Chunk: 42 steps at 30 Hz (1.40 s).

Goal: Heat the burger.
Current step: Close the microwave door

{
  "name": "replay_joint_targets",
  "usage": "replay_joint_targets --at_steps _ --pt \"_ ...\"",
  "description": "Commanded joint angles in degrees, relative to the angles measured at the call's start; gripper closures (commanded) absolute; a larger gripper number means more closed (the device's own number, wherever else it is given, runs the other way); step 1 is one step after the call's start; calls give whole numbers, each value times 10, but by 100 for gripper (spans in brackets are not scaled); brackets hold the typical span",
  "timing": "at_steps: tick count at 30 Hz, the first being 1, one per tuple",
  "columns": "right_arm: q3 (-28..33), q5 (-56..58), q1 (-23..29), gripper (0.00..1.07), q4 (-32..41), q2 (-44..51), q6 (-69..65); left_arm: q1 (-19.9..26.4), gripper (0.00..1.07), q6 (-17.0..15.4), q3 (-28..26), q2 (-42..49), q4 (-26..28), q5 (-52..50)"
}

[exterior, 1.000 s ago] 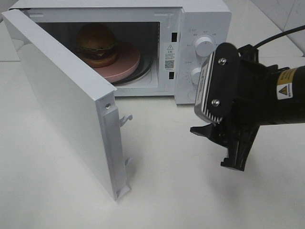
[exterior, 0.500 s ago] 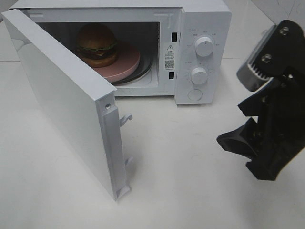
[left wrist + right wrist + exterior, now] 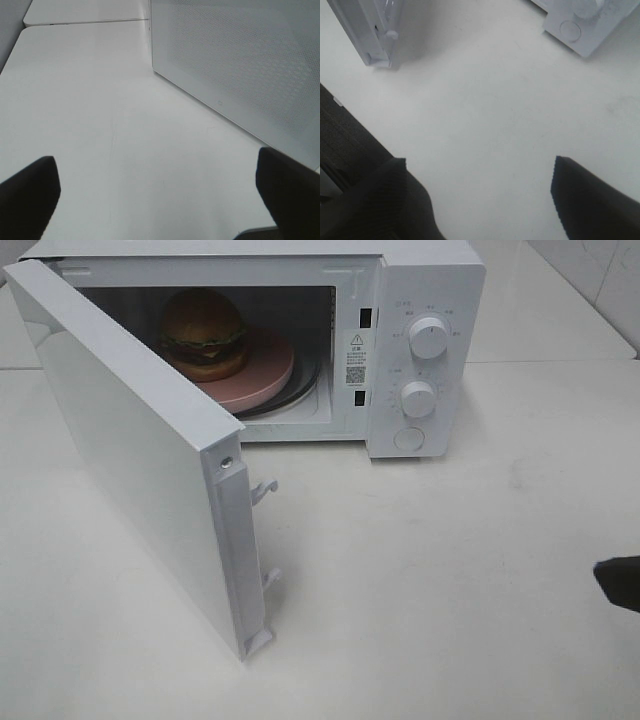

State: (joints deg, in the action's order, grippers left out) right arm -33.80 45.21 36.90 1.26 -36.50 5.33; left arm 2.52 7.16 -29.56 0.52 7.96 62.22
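Note:
The burger point(image 3: 203, 332), with its brown bun and green lettuce edge, sits on a pink plate point(image 3: 265, 378) inside the white microwave point(image 3: 425, 300), whose door point(image 3: 130, 440) stands wide open to the left. In the high view only a dark tip of the right arm point(image 3: 622, 582) shows at the right edge. My right gripper point(image 3: 485, 197) hangs open over bare table in front of the microwave, with nothing between its fingers point(image 3: 590, 200). My left gripper point(image 3: 157, 200) is open and empty too, low over the table beside the door's outer face point(image 3: 240, 65).
The microwave's two knobs point(image 3: 430, 338) and round button point(image 3: 408, 438) face forward on its right panel. The open door's latch hooks point(image 3: 264, 488) stick out over the table. The table's front edge and dark floor point(image 3: 340, 135) show in the right wrist view.
My right gripper has pulled back from in front of the microwave's panel, moving right and down until almost out of the high view. The burger, plate and door have not moved.

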Motion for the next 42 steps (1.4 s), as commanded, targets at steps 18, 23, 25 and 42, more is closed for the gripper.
replay_joint_targets --at_steps 18,23,25,42 --pt "4 163 -69 31 -66 215 -95 -3 7 -1 -1 7 5 -6" --pt "34 125 -129 31 -62 285 -94 -3 7 -1 -1 7 5 -6" --pt "52 117 -162 31 -57 316 -92 -3 7 -1 -1 7 5 -6" --pt "52 117 -282 31 -52 386 -92 -3 7 -1 -1 7 5 -6"
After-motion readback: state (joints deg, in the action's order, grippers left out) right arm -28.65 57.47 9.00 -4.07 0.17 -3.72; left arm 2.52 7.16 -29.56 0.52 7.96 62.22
